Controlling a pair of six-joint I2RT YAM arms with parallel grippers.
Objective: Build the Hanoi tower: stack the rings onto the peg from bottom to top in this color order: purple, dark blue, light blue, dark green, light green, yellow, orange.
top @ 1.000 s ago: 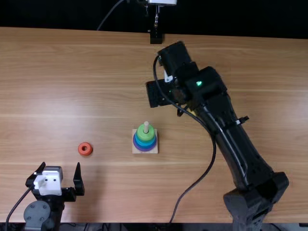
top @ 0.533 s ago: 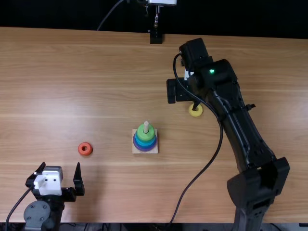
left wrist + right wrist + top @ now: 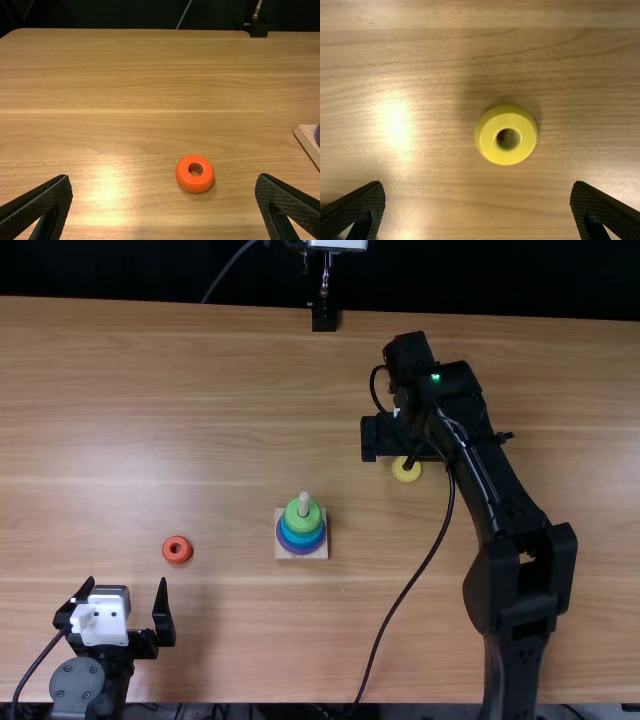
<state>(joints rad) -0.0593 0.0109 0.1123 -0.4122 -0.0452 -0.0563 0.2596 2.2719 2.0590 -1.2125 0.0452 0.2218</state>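
Black right hand (image 3: pixel 402 450) spread wide near yellow ring (image 3: pixel 487 136); left hand (image 3: pixel 126 582) wide.

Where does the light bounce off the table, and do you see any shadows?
Left wrist view: a warm patch of glare on the table, off to one side of the orange ring; right wrist view: a harsher white spot, plus a soft shadow along part of the edge of the yellow ring; top view: a broad pale sheen, a faint shadow near the left end effector.

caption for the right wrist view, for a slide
Yellow ring flat on the wooden table, the right gripper's two fingers standing open.
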